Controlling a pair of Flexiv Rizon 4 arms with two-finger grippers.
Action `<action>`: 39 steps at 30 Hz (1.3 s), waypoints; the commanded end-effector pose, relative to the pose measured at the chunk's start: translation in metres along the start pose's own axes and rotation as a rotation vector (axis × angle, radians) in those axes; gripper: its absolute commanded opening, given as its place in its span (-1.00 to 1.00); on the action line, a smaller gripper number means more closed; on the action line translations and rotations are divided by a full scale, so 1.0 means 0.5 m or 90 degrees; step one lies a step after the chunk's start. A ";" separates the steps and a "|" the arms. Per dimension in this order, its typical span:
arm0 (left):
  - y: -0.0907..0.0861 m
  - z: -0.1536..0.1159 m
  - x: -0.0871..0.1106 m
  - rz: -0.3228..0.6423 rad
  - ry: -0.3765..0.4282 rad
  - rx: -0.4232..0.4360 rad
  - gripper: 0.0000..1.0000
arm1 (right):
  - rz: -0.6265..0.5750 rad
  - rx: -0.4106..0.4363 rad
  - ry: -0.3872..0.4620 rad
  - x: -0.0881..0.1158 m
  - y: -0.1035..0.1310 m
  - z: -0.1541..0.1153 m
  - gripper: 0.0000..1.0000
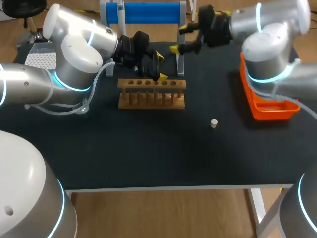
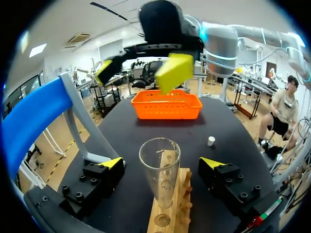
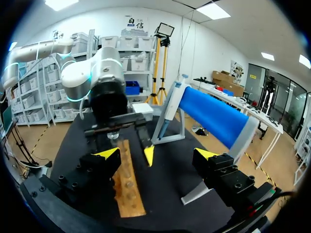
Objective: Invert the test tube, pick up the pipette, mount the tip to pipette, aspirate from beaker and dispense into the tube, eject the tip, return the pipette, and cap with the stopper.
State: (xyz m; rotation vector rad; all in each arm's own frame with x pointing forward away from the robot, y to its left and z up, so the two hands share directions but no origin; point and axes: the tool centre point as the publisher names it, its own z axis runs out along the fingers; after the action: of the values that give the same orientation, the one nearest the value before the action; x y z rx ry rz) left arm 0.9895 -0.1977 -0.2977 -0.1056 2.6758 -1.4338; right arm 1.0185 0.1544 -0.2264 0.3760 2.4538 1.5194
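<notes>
the black counter (image 1: 148, 148) carries everything here. the left arm (image 1: 74, 54) comes in from the left side and the right arm (image 1: 267, 34) from the right, and both end near the back middle of the counter.

a stand with a blue bar (image 1: 146, 12) sits at the back edge, behind both sets of jaws. an orange basket (image 1: 270, 109) rests at the right side of the counter, partly under the right arm. a wooden test tube rack (image 1: 151, 94) with a row of holes stands in the middle of the counter, in front of the blue stand.

the left jaws hang right over the rack, spread apart. in the left wrist view the glass test tube (image 2: 159, 165) stands upright in a rack hole, mouth up, between the two yellow tips, with a gap on each side, so nothing is gripped. which hole it is in cannot be told.

the right jaws are held above the counter beside the stand's leg, just behind the rack. they too are spread wide, with nothing between them.

a small white stopper (image 1: 214, 123) lies alone on the counter, between the rack and the basket, apart from both.
</notes>
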 end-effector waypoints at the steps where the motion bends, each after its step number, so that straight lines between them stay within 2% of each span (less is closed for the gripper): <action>1: -0.001 0.001 -0.002 0.000 0.002 -0.002 1.00 | 0.002 -0.029 -0.013 0.058 -0.038 -0.123 1.00; 5: -0.001 0.001 -0.002 0.000 0.002 -0.002 1.00 | 0.002 -0.039 -0.015 0.092 -0.064 -0.184 1.00; 11: -0.001 0.001 -0.002 0.000 0.002 -0.002 1.00 | 0.008 -0.044 -0.008 0.137 -0.103 -0.246 1.00; 18: -0.001 0.001 -0.002 0.000 0.002 -0.002 1.00 | 0.013 -0.023 0.004 0.181 -0.154 -0.287 1.00; 27: -0.001 0.001 -0.002 0.000 0.002 -0.002 1.00 | 0.010 0.009 0.008 0.215 -0.222 -0.284 1.00; 31: -0.001 0.001 -0.002 0.000 0.002 -0.002 1.00 | 0.018 0.012 -0.005 0.222 -0.259 -0.272 1.00; 39: -0.001 0.001 -0.002 0.000 0.002 -0.002 1.00 | 0.013 0.002 0.008 0.235 -0.303 -0.253 1.00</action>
State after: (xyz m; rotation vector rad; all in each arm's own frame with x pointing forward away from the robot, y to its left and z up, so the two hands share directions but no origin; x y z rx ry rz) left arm 0.9896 -0.1977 -0.2976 -0.1056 2.6762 -1.4334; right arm 0.8518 0.0221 -0.3052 0.3998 2.4788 1.5173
